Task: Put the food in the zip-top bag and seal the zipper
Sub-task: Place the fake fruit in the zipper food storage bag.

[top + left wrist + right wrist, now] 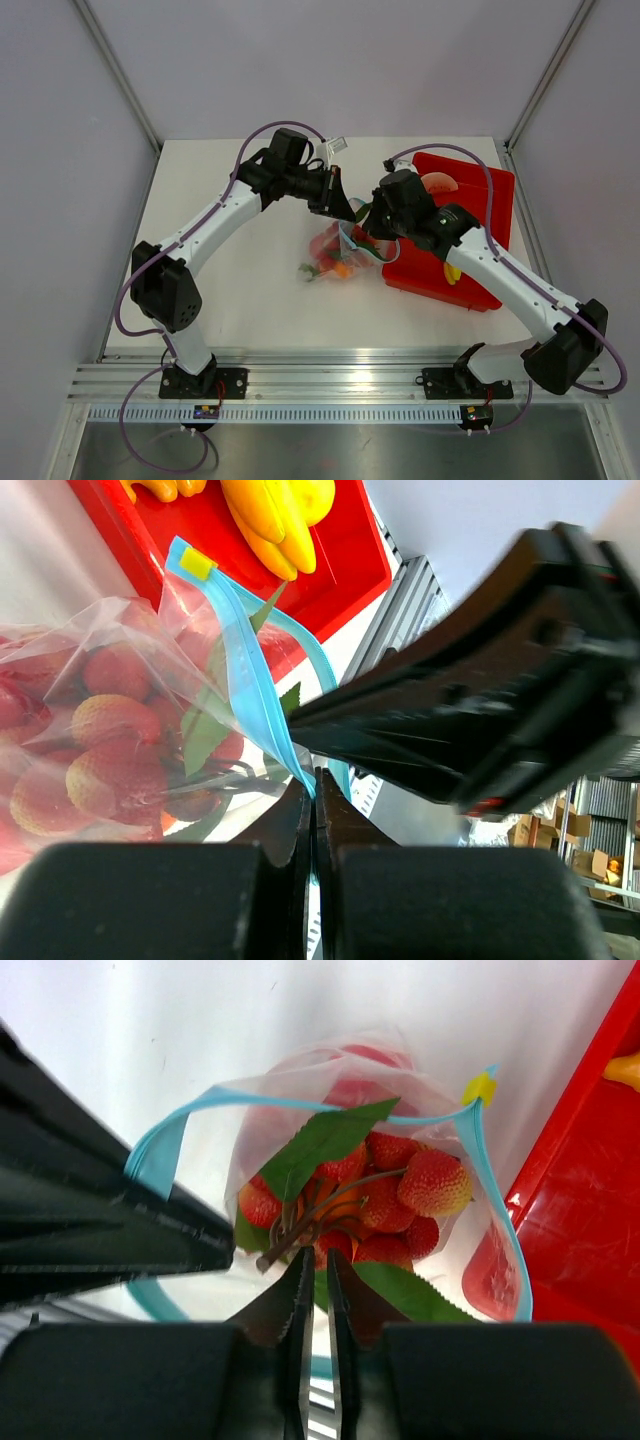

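My left tool [314, 785] clamps the zipper [245, 670], firmest hold on the limp bag [80, 640]; about my right tool [316, 1265] I cannot tell

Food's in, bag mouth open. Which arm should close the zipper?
Right, probably. The left end effector is clamped on the zipper, anchoring it; the yellow slider sits toward the red tray, the right arm's side.

Red tray [495, 195] rests on the white table [260, 300].
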Available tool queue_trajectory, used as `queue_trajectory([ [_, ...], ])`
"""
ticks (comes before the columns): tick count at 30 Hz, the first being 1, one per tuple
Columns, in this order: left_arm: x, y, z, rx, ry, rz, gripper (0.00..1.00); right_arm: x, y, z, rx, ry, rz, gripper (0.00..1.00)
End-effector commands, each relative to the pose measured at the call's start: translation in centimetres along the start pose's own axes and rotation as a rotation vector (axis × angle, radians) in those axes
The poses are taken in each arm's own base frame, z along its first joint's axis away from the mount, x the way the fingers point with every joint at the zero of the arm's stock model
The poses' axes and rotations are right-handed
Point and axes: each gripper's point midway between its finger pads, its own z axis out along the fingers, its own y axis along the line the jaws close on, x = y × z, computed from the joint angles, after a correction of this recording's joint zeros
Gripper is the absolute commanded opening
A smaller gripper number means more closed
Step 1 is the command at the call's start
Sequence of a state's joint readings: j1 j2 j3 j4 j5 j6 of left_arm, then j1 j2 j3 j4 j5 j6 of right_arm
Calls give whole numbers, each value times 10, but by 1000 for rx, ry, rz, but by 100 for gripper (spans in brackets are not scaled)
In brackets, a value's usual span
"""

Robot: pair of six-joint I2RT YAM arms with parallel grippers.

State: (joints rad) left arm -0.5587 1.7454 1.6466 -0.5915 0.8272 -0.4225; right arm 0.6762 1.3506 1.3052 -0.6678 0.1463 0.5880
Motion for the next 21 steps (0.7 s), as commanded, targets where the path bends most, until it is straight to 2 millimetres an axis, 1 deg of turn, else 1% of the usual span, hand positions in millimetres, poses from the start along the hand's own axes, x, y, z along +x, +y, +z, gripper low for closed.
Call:
queue_trajectory([
  [1, -10, -33, -17, 74, -48, 98, 0, 0, 6, -19, -51, 10, -59, 17],
  [2, -10, -33, -17, 74, -48, 98, 0, 3, 5, -20, -53, 20, -65, 20],
  [5, -9, -32, -17, 73, -46, 95, 0, 8, 6, -21, -71, 43, -98, 22],
  [8, -9, -31, -16, 73, -46, 91, 0, 17, 13, -16, -115, 92, -130, 24],
  [9, -10, -32, -16, 74, -47, 90, 0, 22, 19, -14, -146, 120, -139, 24],
  [12, -10, -34, -17, 76, -49, 90, 0, 34, 22, 3, -159, 176, -151, 24],
  [13, -10, -34, -18, 77, -51, 91, 0, 41, 19, 15, -144, 205, -156, 23],
  [16, -9, -35, -19, 77, -54, 91, 0, 45, 12, 34, -94, 213, -149, 20],
  [17, -8, -36, -19, 79, -55, 93, 0, 42, 7, 37, -63, 196, -141, 19],
  [18, -8, -36, -20, 78, -55, 93, 0, 41, 7, 36, -58, 195, -139, 18],
  [19, -7, -35, -20, 76, -54, 90, 0, 38, 8, 32, -66, 182, -133, 18],
  [20, -6, -34, -19, 75, -52, 91, 0, 30, 5, 29, -46, 143, -132, 18],
  [21, -5, -33, -19, 72, -50, 88, 0, 26, 5, 24, -47, 123, -130, 18],
])
